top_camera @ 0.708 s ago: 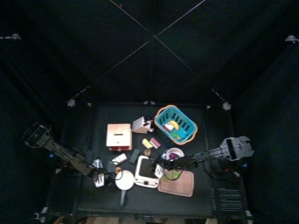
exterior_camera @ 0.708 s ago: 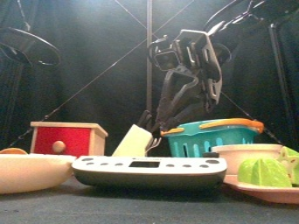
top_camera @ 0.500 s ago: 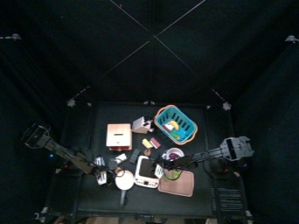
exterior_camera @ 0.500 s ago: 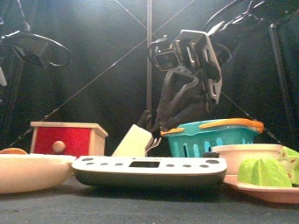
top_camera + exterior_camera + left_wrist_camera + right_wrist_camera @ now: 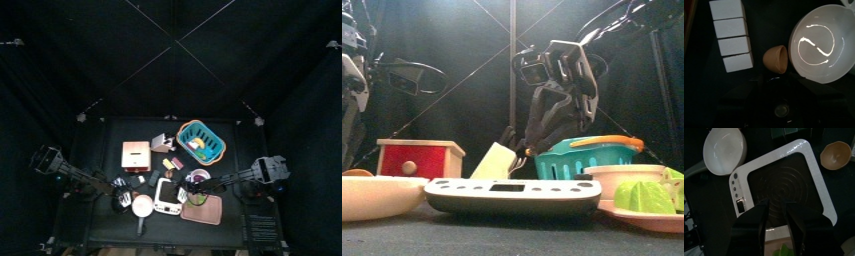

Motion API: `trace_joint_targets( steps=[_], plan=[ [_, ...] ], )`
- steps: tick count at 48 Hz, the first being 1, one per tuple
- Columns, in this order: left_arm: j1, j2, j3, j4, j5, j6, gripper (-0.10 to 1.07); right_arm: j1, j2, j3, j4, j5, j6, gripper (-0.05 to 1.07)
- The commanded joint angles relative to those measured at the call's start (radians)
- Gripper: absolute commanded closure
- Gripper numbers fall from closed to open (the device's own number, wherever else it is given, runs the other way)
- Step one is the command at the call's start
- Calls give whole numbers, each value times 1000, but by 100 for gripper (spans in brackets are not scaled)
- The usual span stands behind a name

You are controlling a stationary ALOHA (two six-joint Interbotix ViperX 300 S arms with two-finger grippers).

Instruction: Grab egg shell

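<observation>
Two items flank the egg shell (image 5: 776,59), which sits directly ahead of the left gripper (image 5: 782,80): white bowl (image 5: 822,42) touching one side, block row (image 5: 732,35) apart on the other. Left jaw state: cannot tell. Right gripper (image 5: 776,210), spread, hovers over scale (image 5: 784,183)

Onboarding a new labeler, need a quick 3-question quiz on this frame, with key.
1. True or false: in the left wrist view, the egg shell lies inside the white bowl.
2. What does the right gripper hover over? A) teal basket B) kitchen scale C) red box
3. What white item lies in a row of four segments beside the shell in the left wrist view?

Key: 1 false, it sits just outside the rim. 2 B. 3 the white blocks.
</observation>
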Motion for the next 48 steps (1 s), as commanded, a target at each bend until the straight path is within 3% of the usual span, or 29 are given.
trace_joint_targets(
  steps=[1,31,48],
  plan=[
    [3,17,-21,15,-21,-8,15,-5,-18,-11,2,-3,-2,34],
    [86,61,-12,32,-67,-12,16,-5,-6,-12,2,-3,0,34],
    [92,57,-12,32,-60,-12,38,-11,-23,8,-31,-3,-9,34]
  ],
)
